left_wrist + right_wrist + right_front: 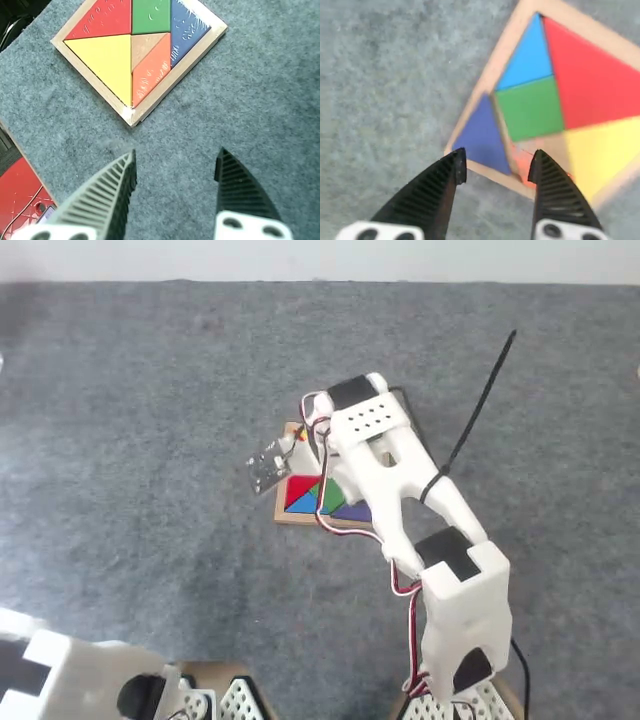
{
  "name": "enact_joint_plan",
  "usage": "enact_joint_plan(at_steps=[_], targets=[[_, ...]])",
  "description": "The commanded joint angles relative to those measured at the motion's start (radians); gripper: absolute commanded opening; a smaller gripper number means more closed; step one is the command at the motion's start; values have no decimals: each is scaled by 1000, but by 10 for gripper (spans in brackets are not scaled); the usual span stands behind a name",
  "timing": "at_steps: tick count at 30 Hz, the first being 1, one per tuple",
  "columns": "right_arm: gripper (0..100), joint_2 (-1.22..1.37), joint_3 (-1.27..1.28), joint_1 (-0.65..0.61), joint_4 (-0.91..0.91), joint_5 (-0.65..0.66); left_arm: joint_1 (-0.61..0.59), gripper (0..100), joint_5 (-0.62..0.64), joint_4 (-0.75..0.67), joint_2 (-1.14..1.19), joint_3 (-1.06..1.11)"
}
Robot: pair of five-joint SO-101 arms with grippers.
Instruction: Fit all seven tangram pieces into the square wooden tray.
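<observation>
The square wooden tray [288,516] lies mid-table under my right arm [385,455], which stretches over it. My right gripper [499,162] is open just above one tray [492,75] corner, its fingers either side of a dark blue triangle [480,137] and an orange piece [522,165]. Light blue [530,60], green [530,107], red [585,80] and yellow [600,150] pieces sit in the tray. My left gripper [176,157] hangs open over bare carpet, short of the tray [90,75]. That view has a bare wood triangle [144,47] between the orange [150,72] and green [150,15] pieces.
Grey carpet [150,420] covers the table all round the tray. My left arm's base [100,680] sits at the near left edge. A black cable [480,400] sticks up beside the right arm. A red object with a wire over it lies below, beyond the table's edge.
</observation>
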Motion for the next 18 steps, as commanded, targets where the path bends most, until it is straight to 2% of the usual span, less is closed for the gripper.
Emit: enact_joint_plan(at_steps=[1, 10, 18], targets=[[206, -12, 31, -10, -4, -11, -8, 250, 2, -21, -61, -25], [206, -10, 172, 1, -208, -14, -8, 250, 2, -21, -61, -25], [206, -12, 153, 36, -223, -14, -8, 250, 2, -17, -61, -25]])
